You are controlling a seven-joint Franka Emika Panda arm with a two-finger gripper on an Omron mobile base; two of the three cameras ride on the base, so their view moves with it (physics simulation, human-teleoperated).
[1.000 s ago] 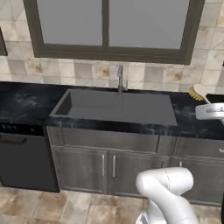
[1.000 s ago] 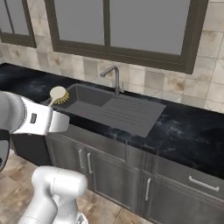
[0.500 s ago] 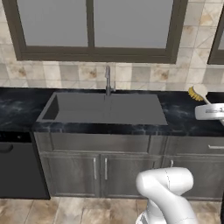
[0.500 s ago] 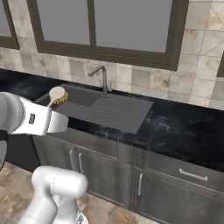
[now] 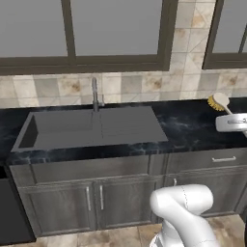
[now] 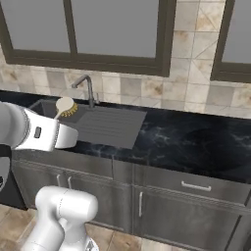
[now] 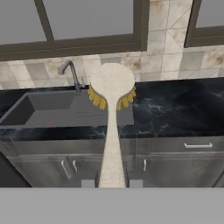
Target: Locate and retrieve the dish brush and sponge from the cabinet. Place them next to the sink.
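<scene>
My gripper is shut on the dish brush, gripping its slim white handle near the base. The brush points up and away, its round head with yellow bristles held in the air above the counter. In the left base view the dish brush sticks out of the hand at the right edge. From the right base camera the dish brush rises in front of the sink. The dark grey sink with its ribbed drainboard and faucet lies left of the hand. The sponge is out of view.
A black marble counter stretches right of the sink. Below it run grey lower doors and a drawer with a silver handle. Dark-framed windows and a tiled wall stand behind.
The whole picture has slid to the left, so the base has turned to the right. The brush stays in the shut gripper.
</scene>
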